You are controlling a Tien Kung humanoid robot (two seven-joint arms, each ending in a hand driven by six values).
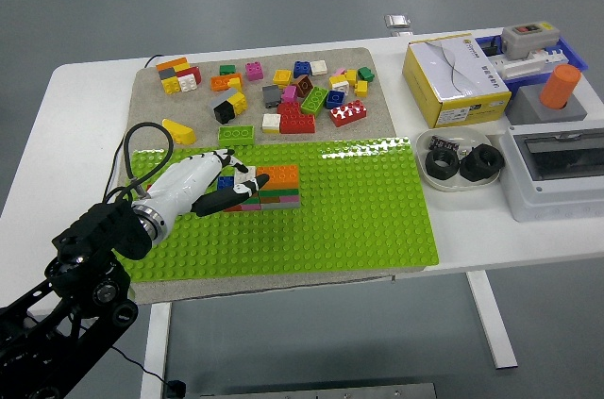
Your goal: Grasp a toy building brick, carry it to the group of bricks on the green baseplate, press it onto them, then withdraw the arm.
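My left hand (229,184), white with black fingers, reaches from the lower left over the green baseplate (359,201). Its thumb and fingers are spread open around a small blue brick (225,182). That brick sits against the left end of the brick group (274,187), beside the group's white brick (245,174). The group is a low stack with an orange brick (279,174) on top and green, brown and pink layers below. The hand hides the stack's lower left corner. The right arm is out of view.
Several loose bricks (293,97) lie on the beige mat behind the baseplate, with a yellow wedge (177,130) and a flat green brick (236,134) nearest the hand. To the right stand a yellow box (453,78), a bowl of black nuts (458,163) and a grey switch box (557,168).
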